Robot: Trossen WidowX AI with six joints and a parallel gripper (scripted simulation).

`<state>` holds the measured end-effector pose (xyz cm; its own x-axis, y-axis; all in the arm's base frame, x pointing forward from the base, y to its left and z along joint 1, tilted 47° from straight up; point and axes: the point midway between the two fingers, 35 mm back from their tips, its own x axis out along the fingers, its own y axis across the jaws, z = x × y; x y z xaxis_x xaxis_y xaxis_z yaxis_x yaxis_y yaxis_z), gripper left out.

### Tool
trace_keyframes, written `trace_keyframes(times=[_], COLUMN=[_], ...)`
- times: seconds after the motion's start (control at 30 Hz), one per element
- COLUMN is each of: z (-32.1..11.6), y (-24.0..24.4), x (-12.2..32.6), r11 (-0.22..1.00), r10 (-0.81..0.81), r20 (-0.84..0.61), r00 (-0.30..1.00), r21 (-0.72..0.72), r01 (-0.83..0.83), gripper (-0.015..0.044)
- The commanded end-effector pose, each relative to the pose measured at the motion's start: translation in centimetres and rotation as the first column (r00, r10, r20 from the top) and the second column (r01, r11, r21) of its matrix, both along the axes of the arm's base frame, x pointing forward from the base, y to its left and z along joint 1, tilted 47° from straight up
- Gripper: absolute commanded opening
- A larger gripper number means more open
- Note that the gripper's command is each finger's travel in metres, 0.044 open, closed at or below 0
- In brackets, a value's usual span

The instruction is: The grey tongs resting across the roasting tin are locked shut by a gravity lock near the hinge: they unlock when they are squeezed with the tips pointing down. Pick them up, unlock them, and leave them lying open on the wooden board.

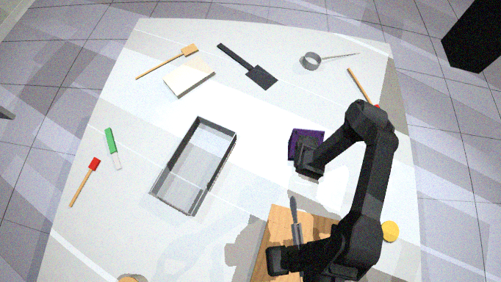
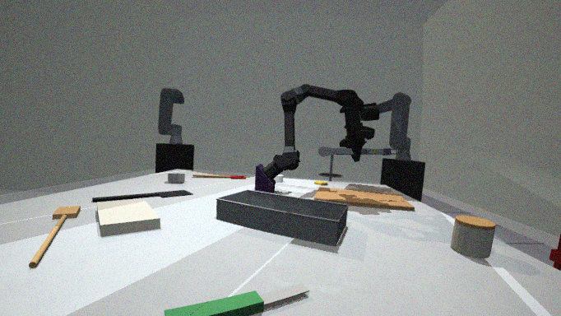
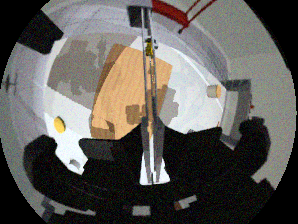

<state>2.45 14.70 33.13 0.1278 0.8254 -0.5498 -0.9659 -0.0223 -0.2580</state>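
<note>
The grey tongs are held in the air above the wooden board, lying about level rather than tips down. My gripper points down and is shut on them. Their two arms run close side by side; whether they are locked cannot be told. A small yellow part shows near the hinge end, at the top of the wrist view. The arm hides part of the tongs in the top view. The roasting tin has nothing across it.
A purple block is at the arm's foot. A yellow disc lies beyond the board, and a lidded jar stands on its other side. A black turner and a cream block lie farther off.
</note>
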Motion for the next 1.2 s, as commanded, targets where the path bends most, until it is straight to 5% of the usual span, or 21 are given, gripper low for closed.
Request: trace_keyframes(times=[0.0,1.17], z=[0.4,1.6], y=[-0.3,-1.4], x=[0.0,0.2], r11=[0.999,0.902], r10=[-0.004,0.001], r20=[0.024,0.018], r00=[1.000,1.000], r21=[0.046,0.432], r01=[0.003,-0.009], gripper=[-0.0150,-0.0150])
